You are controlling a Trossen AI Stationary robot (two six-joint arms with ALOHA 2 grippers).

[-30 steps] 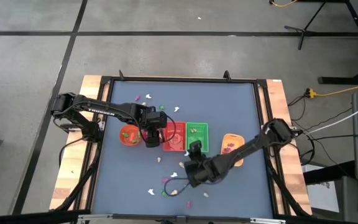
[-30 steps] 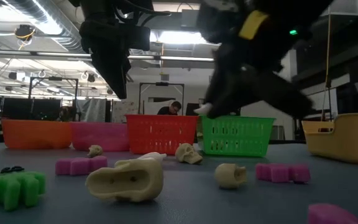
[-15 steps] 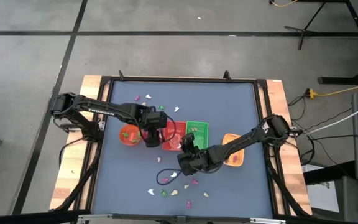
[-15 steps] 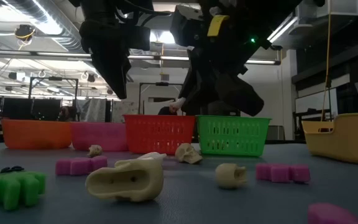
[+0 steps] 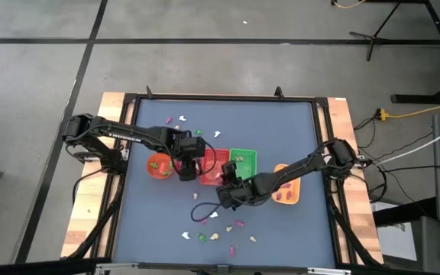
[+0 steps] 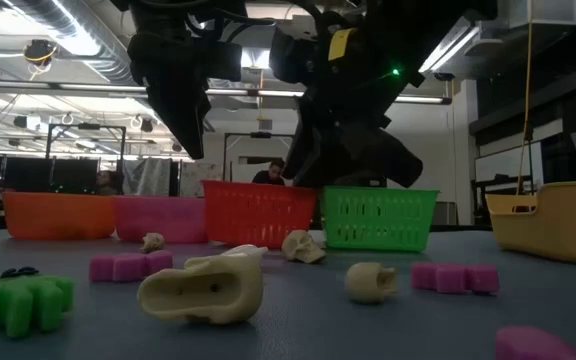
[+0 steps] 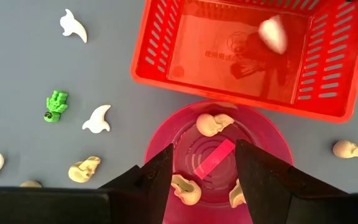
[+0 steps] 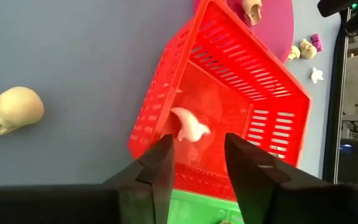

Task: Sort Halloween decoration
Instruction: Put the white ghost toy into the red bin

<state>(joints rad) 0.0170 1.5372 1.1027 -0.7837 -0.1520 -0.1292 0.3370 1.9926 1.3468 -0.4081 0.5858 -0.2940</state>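
Note:
Small Halloween trinkets in white, cream, green and magenta lie scattered on the blue table [image 5: 159, 221], a cluster near the front [image 5: 208, 233] and a few at the back [image 5: 178, 120]. My right gripper [image 8: 194, 146] [image 5: 224, 177] hangs open over the near wall of the red basket [image 8: 160, 93]. A white trinket [image 8: 189, 127] shows blurred and loose inside that basket, clear of the fingers. My left gripper [image 7: 204, 158] [image 5: 183, 169] waits open above the pink bowl [image 7: 272, 140]. Cream skulls [image 7: 211, 123] and a magenta piece [image 7: 215, 157] lie in the bowl.
In a row stand an orange bowl [image 5: 159, 164], the red basket [image 5: 214, 160], a green basket [image 5: 243, 162] and a yellow tray [image 5: 285, 191]. A thin black loop [image 5: 198, 214] of cable hangs from my right arm near the front cluster. A person [image 6: 273, 172] shows beyond the table.
My right gripper has shifted a short way over to the red basket, carrying a white trinket at its fingertips. It has let go, and the trinket is now loose inside the basket.

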